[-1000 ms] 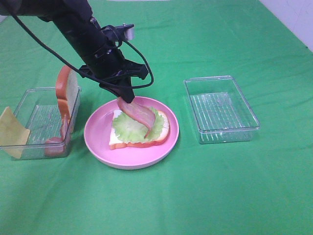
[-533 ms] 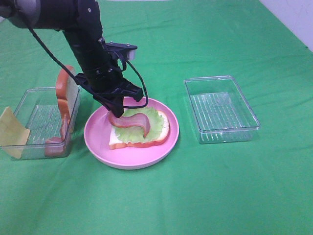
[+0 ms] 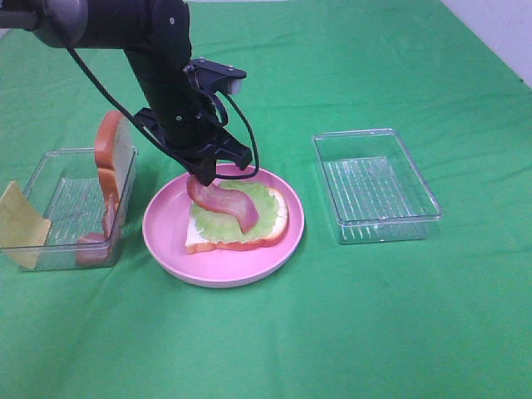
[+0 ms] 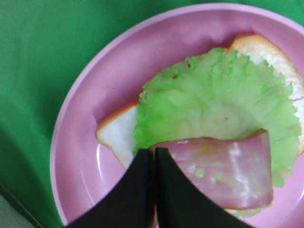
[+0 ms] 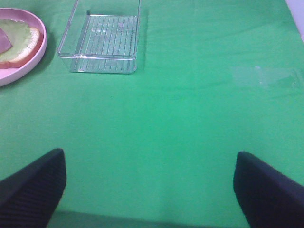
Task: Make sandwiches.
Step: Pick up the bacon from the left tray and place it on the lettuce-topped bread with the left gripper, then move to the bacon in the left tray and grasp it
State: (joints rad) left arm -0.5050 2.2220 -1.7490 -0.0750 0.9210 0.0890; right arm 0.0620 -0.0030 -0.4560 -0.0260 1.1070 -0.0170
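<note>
On the pink plate (image 3: 166, 241) lies a white bread slice (image 3: 198, 239) topped with a pale-green lettuce leaf (image 3: 214, 223). A reddish-pink bacon strip (image 3: 226, 204) drapes across the lettuce, its far end lifted into my left gripper (image 3: 203, 178). In the left wrist view the left gripper (image 4: 154, 159) is shut on the end of the bacon strip (image 4: 228, 173), above the lettuce leaf (image 4: 213, 104), the bread slice (image 4: 114, 137) and the plate (image 4: 80, 118). My right gripper (image 5: 147, 190) hangs open over bare green cloth, away from the plate (image 5: 23, 66).
A clear tray (image 3: 50, 170) at the left holds an upright bread slice (image 3: 114, 158), a yellow cheese square (image 3: 18, 224) and more bacon (image 3: 93, 246). An empty clear tray (image 3: 374, 184) stands right of the plate, also seen as the empty tray (image 5: 102, 35) in the right wrist view.
The left gripper swung over the plate's far-left side and lowered the bacon, which now lies mostly flat across the lettuce instead of hanging. The right gripper has not moved.
</note>
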